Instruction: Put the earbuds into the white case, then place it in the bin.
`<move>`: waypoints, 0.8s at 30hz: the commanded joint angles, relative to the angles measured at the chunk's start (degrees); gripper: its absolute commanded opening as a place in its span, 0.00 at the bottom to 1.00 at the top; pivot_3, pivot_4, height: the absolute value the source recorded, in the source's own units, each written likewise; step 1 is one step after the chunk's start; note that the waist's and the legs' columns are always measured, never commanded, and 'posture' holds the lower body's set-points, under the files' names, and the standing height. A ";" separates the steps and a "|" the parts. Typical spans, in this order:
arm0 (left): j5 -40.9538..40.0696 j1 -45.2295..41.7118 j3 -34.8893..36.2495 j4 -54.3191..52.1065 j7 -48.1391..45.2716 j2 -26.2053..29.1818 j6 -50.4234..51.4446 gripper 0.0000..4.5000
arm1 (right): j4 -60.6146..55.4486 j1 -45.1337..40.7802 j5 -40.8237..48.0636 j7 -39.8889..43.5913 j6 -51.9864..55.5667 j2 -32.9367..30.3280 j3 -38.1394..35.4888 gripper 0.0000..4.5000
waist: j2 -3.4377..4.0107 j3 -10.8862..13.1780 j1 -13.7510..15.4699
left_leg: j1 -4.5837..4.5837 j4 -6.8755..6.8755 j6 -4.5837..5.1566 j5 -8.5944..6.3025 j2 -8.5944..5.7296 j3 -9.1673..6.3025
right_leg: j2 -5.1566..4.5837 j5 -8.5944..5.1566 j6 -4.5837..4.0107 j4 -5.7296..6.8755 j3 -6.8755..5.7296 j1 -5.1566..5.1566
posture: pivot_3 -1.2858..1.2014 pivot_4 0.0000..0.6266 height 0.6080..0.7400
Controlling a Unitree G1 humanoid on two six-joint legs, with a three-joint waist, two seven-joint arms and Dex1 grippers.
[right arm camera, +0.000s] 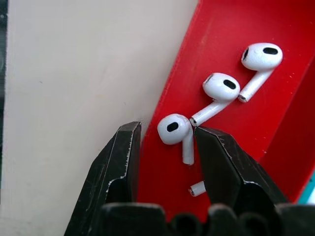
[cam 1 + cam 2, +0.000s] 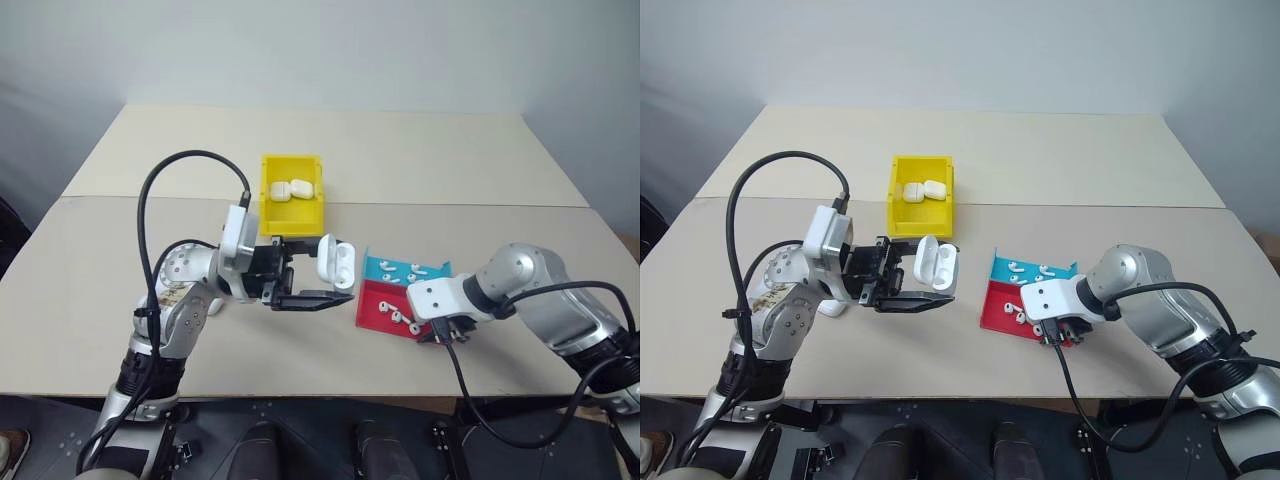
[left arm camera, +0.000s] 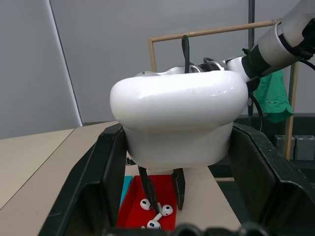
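A tan table (image 2: 420, 150) stands by a grey wall (image 2: 320, 45). The left gripper (image 2: 312, 272) squeezes the open case (image 2: 336, 262). The right gripper's (image 1: 165, 147) fingers stand apart around an earbud (image 1: 176, 132) in the red tray (image 1: 221, 59), near the bin (image 2: 292, 210).

1. Both arms are silver-grey metal with rounded joint housings.
2. The left gripper (image 2: 318, 272) and right gripper (image 1: 165, 142) have black fingers behind white wrist blocks.
3. Thick black cables loop from each wrist.

open white case (image 2: 337, 262) held aloft; earbuds (image 1: 173, 129) on red tray; yellow bin (image 2: 292, 193) beyond
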 commanded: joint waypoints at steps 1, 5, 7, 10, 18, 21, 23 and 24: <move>-0.66 -0.35 -0.01 -1.96 -0.19 0.24 -0.35 0.62 | -0.94 -0.37 0.51 0.14 0.23 -0.78 -2.17 0.47 | 0.00 0.00 -0.01 | 0.00 0.00 0.00 0.00 0.00 0.00 | 0.00 0.00 0.00 0.00 0.00 -0.01 | 0.52 0.24 1.00; -0.65 -0.33 -0.02 -2.02 -0.19 0.27 -0.33 0.62 | -0.05 -0.40 0.24 0.10 -0.13 -0.56 -1.73 0.47 | 0.00 0.00 -0.01 | 0.00 0.00 0.00 0.00 0.00 0.00 | 0.00 0.00 0.00 0.00 0.00 -0.01 | 0.52 0.24 1.00; -0.66 -0.22 -0.01 -2.21 -0.08 0.30 -0.27 0.62 | 0.97 -0.65 -0.15 -0.15 -0.53 -0.13 -1.33 0.47 | 0.00 0.00 -0.01 | 0.00 0.00 0.00 0.00 0.00 0.00 | 0.00 0.00 0.00 0.00 0.00 0.00 | 0.52 0.24 1.00; -0.63 -0.12 -0.01 -2.40 0.11 0.32 -0.23 0.62 | 1.83 -1.18 -0.30 -0.17 -0.74 0.29 -1.05 0.47 | 0.00 0.00 -0.01 | 0.00 0.00 0.00 0.00 0.00 0.00 | 0.00 0.00 0.00 0.00 0.00 0.00 | 0.52 0.24 1.00; -0.56 0.36 0.16 -2.88 0.69 0.58 -0.25 0.62 | 2.01 -0.78 -0.27 0.41 -1.26 0.32 -0.72 0.13 | 0.00 0.00 -0.01 | 0.00 0.00 0.00 0.00 0.00 0.00 | 0.00 0.00 0.00 0.00 0.00 0.01 | 0.52 0.24 1.00; -0.55 0.44 0.18 -2.94 0.77 0.66 -0.24 0.62 | 1.77 -0.46 -0.18 0.34 -1.19 0.41 -0.72 0.13 | 0.00 0.00 -0.02 | 0.00 0.00 0.00 0.00 0.00 0.00 | 0.00 0.00 0.00 0.00 0.00 0.00 | 0.52 0.24 1.00; -0.55 0.41 0.22 -2.85 0.77 0.71 -0.28 0.62 | 1.53 -0.24 -0.07 0.30 -1.02 0.37 -0.79 0.13 | 0.00 0.00 -0.01 | 0.00 0.00 0.00 0.00 0.00 0.00 | 0.00 0.00 0.00 0.00 0.00 0.00 | 0.52 0.24 1.00; -0.53 0.39 0.21 -2.83 0.79 0.74 -0.28 0.62 | 1.20 -0.02 0.16 0.26 -0.77 0.24 -1.04 0.13 | 0.00 0.00 -0.01 | 0.00 0.00 0.00 0.00 0.00 0.00 | 0.00 0.00 0.00 0.00 0.00 0.00 | 0.52 0.24 1.00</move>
